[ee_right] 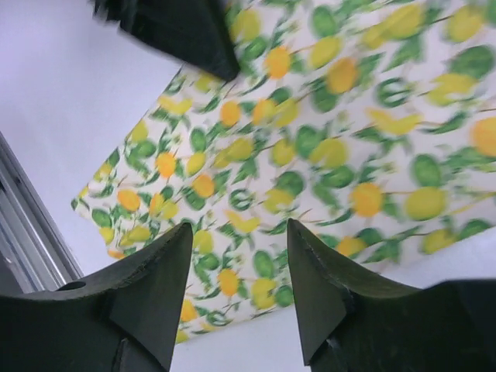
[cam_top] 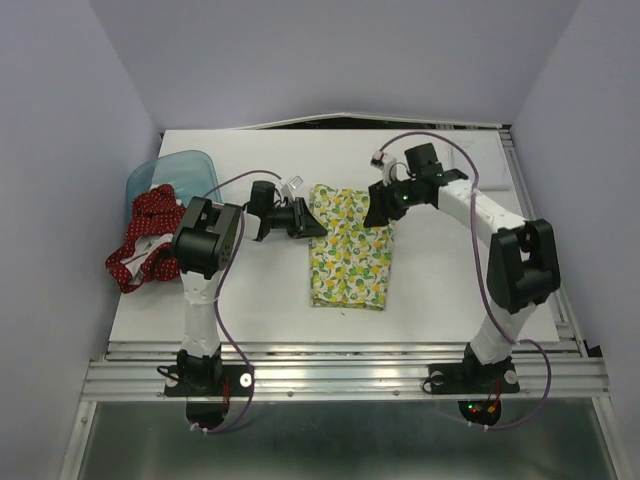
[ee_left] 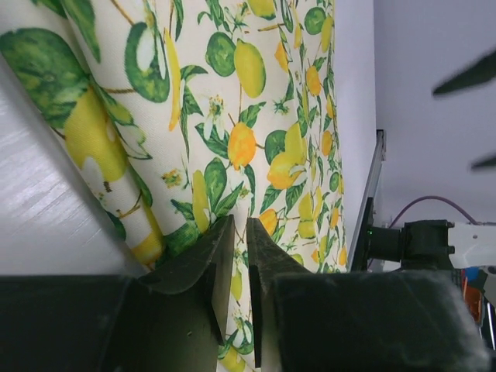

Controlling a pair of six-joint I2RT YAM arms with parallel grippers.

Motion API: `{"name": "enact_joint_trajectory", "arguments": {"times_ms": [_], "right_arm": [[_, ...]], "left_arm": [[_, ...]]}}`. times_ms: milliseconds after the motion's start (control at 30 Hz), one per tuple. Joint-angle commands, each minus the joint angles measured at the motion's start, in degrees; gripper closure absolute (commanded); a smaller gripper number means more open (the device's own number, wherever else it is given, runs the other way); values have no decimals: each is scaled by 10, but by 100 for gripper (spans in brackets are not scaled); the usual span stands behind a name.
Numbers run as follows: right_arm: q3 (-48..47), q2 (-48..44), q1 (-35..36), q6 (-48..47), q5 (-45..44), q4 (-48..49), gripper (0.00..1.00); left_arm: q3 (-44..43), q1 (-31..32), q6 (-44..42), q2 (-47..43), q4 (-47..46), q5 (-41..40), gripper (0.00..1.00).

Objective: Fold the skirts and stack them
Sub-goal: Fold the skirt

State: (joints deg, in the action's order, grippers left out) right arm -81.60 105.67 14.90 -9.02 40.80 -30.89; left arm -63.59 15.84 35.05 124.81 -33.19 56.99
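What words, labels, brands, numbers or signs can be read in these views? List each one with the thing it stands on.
No text can be read in any view.
On the lemon-print skirt: only fruit and leaves, no words.
On the red dotted skirt: only white dots.
On the blue bin: no label shows.
On the white tag near the left arm's cable: too small to read.

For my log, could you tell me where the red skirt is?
In the top view, the red skirt lies at the table's left edge, against the blue bin.
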Motion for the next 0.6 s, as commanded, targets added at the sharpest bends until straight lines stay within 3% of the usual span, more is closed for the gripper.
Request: {"name": "enact_joint_trajectory", "arguments": {"times_ms": [0, 133, 400, 567], "right_arm": [[111, -98, 139, -86, -146, 1, 44], [226, -141, 236, -101, -242, 66, 47], [261, -160, 259, -130, -273, 94, 36], [268, -148, 270, -130, -309, 112, 37]], "left_arm": [[-2, -10, -23, -3, 38, -36, 77], [-13, -10, -52, -7, 72, -47, 78], [-43, -8, -111, -6, 153, -75, 79], [-55, 3, -132, -11, 171, -69, 79]]}}
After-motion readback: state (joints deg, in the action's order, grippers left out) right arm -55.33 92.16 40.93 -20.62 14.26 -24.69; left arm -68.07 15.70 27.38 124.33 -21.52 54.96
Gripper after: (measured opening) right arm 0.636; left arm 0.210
